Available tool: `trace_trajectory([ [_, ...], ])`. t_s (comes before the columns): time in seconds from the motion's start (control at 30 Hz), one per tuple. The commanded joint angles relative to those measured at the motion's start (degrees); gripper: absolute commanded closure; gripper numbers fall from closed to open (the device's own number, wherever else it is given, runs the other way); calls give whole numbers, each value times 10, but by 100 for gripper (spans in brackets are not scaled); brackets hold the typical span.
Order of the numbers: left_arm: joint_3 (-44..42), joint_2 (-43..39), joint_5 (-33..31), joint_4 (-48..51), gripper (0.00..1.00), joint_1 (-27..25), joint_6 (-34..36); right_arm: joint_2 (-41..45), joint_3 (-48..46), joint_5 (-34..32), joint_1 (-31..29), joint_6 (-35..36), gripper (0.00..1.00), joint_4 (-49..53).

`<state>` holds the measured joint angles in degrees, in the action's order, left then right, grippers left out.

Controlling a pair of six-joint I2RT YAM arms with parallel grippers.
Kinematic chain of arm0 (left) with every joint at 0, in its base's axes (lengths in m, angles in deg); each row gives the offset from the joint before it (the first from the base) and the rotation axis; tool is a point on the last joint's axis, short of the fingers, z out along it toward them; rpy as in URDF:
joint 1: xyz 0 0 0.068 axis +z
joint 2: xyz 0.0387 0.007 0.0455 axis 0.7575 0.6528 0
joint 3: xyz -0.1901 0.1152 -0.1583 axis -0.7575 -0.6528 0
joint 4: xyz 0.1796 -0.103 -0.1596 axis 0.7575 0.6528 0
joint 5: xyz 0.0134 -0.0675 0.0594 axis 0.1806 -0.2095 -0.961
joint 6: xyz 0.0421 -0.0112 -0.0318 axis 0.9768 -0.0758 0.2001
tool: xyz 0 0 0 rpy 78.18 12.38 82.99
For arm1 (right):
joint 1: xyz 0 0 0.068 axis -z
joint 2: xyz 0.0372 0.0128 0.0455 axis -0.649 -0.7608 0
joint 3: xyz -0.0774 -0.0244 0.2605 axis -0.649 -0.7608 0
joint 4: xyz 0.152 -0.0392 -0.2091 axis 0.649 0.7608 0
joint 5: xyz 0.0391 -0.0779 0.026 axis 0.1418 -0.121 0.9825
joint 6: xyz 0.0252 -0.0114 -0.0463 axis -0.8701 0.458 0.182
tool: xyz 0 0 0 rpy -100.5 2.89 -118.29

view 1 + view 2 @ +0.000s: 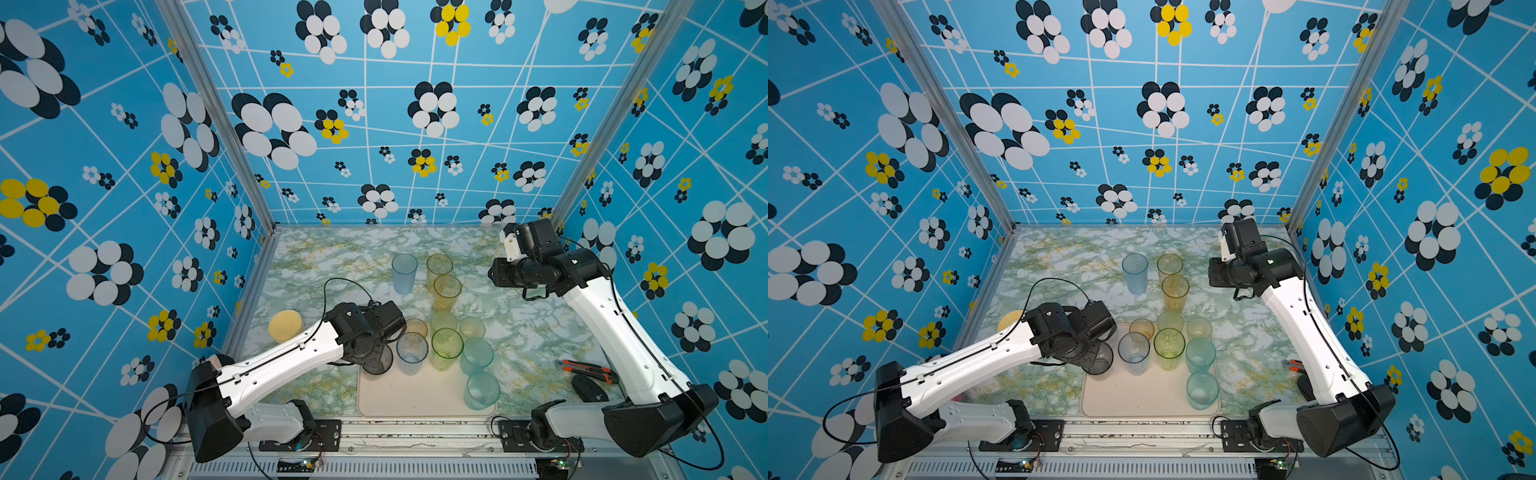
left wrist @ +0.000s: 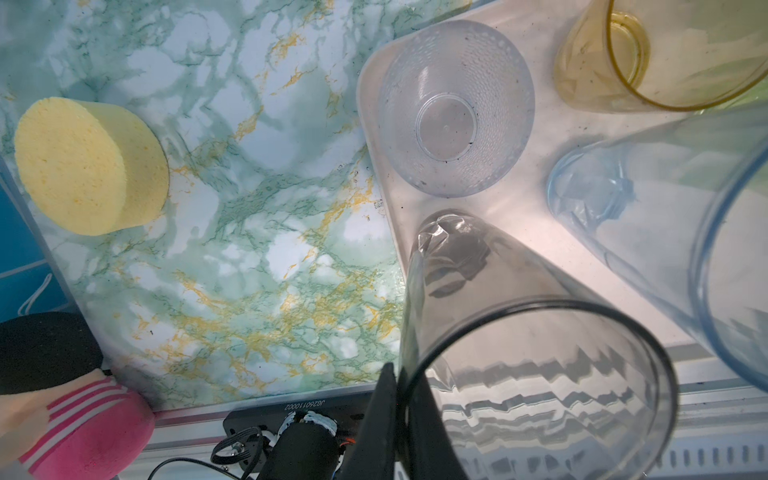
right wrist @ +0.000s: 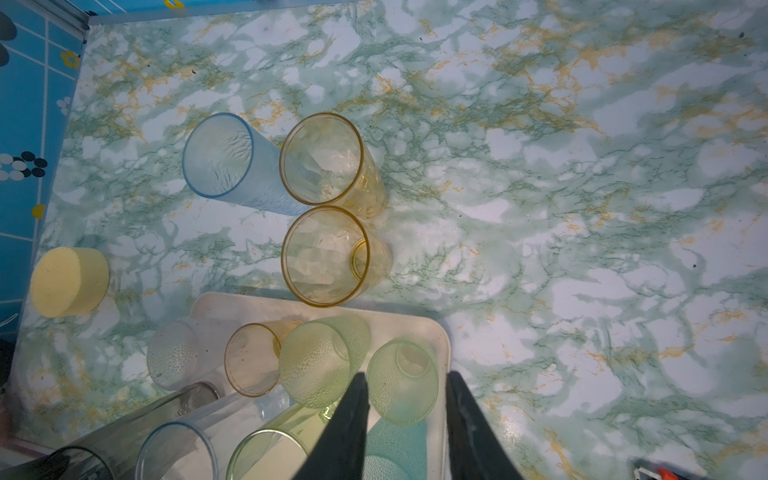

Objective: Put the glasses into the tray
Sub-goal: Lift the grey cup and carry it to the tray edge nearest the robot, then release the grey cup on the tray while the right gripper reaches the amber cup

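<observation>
STEP: setting smoky grey glass (image 2: 519, 332) inside tray (image 1: 399, 399) left edge | LEFT END EFFECTOR (image 2: 401, 374): pinched on its rim | RIGHT END EFFECTOR (image 3: 407, 376): partly parted, empty | OUTSTANDING: blue glass (image 1: 404, 272), amber glasses (image 1: 447, 291) on tabletop (image 1: 332, 266) | NEXT: release, lift clear without tipping neighbours

smoky glass (image 1: 381, 365) half under left arm (image 1: 291, 365), knife (image 1: 1292, 365) — mostly hidden

Blue flower-patterned walls (image 1: 374, 124) on three sides.
Green-gold marbled tabletop (image 1: 316, 257) fills lower centre (aluminium posts (image 1: 224, 124) at the corners).
</observation>
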<state>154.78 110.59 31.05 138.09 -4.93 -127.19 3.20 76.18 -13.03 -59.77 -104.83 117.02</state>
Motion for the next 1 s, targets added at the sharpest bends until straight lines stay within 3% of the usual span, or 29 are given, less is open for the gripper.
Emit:
trace_trajectory([
  [0.0, -14, -14, -2, -28, 91, 14, -8, -10, 8, 9, 4, -2, 66, 7],
  [0.27, -47, -26, 25, -43, 89, 46, 1, -39, 20, 18, 4, -4, 66, 13],
  [0.63, -36, -25, 33, -55, 67, 56, 22, -93, 38, 27, 4, -2, 66, 46],
  [0.8, 25, -40, -5, -4, 60, 65, 35, -119, 42, 38, 1, -2, 66, 52],
  [0.97, 120, -52, -3, 33, 59, 120, 74, -153, 70, 43, -11, 1, 66, 60],
])
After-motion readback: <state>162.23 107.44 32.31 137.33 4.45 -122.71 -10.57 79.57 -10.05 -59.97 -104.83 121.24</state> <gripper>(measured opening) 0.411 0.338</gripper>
